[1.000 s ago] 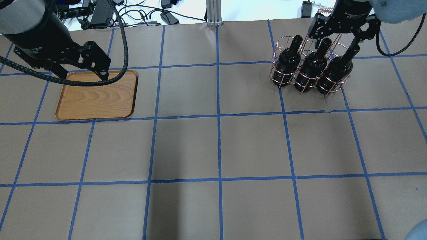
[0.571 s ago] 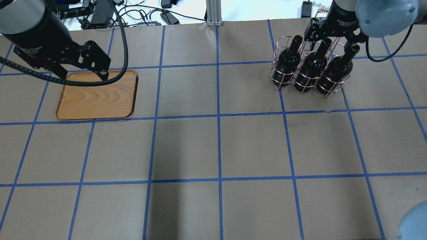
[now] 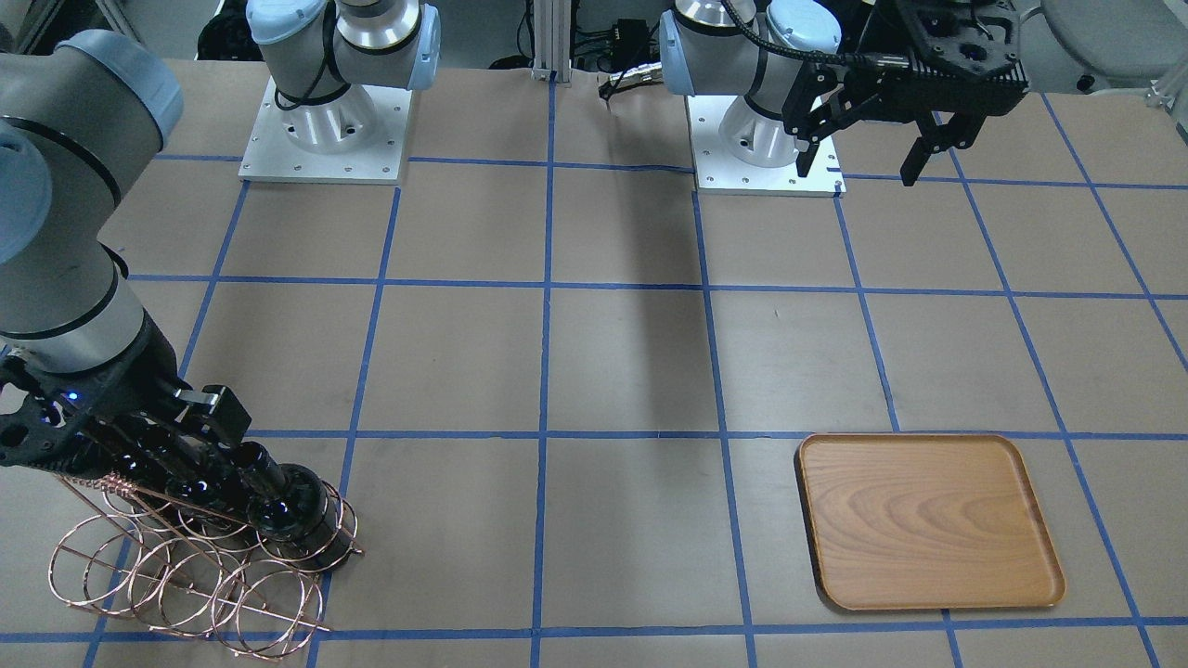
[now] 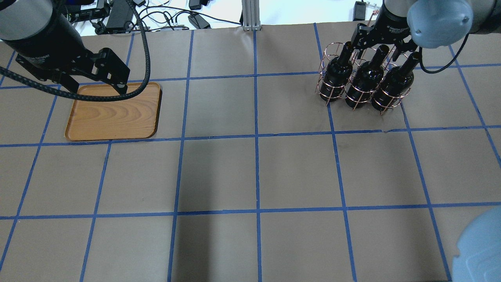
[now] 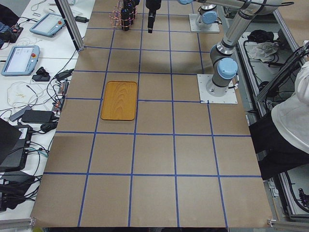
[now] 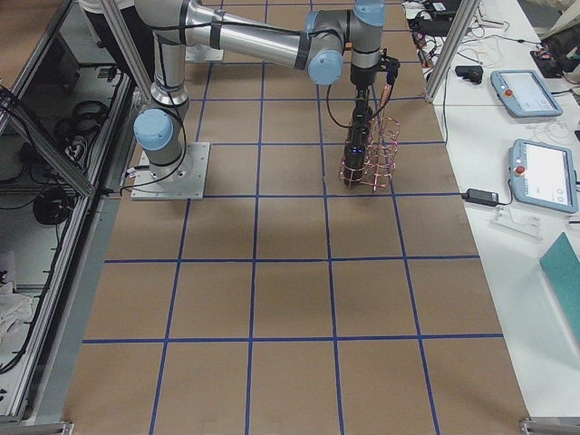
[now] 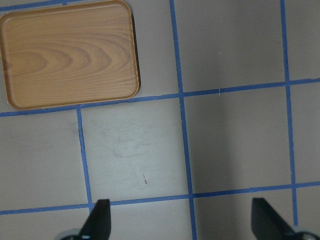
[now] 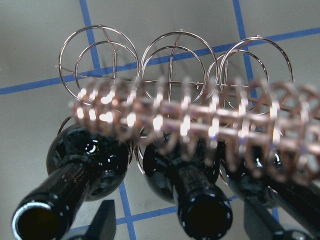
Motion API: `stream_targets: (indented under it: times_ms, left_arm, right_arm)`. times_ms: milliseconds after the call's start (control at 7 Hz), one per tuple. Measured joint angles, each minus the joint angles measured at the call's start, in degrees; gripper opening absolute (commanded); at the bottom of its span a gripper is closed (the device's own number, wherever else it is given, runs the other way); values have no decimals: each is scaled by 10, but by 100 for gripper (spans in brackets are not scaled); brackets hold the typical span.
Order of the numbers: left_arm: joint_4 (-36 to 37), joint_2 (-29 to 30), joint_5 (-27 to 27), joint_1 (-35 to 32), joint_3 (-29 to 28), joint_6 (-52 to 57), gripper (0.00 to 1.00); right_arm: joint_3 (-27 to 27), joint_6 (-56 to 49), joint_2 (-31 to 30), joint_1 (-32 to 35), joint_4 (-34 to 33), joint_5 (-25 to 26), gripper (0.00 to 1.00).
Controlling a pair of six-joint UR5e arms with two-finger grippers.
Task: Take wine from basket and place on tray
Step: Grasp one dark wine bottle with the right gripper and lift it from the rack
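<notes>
The wine (image 4: 366, 80), the middle of three dark bottles, is seated in the basket (image 8: 200, 125) at the far right of the table (image 4: 250, 172), with another bottle close on either side. The right gripper (image 4: 381, 46) is held spread above it. A finger (image 8: 102, 222) is seen at each side of the neck, and no contact can be made out. The tray (image 4: 113, 113) is laid flat at the far left, well apart from the basket. The left gripper (image 7: 182, 225) is held released above the table near the tray, with its fingers wide apart.
</notes>
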State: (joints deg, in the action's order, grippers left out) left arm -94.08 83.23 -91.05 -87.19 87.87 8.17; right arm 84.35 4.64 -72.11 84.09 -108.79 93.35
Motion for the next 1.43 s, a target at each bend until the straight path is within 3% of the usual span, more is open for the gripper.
stream_targets:
  times_ms: [143, 286, 571, 714, 1143, 1429]
  left_arm:
    - [0, 0, 0, 0, 0, 0, 100]
    - [0, 0, 0, 0, 0, 1, 100]
    - [0, 0, 1, 0, 0, 1, 100]
    - [0, 0, 1, 0, 0, 0, 100]
    - [0, 0, 0, 0, 0, 0, 100]
    - [0, 0, 0, 0, -1, 0, 100]
  right_arm:
    - [-1, 0, 3, -1, -1, 1, 77]
    - [-1, -1, 5, -2, -1, 2, 62]
    - [-2, 0, 7, -4, -1, 2, 57]
    - [-2, 1, 7, -5, -1, 2, 45]
    - [-2, 3, 8, -6, -1, 2, 25]
    - [-3, 3, 8, -8, -1, 0, 18]
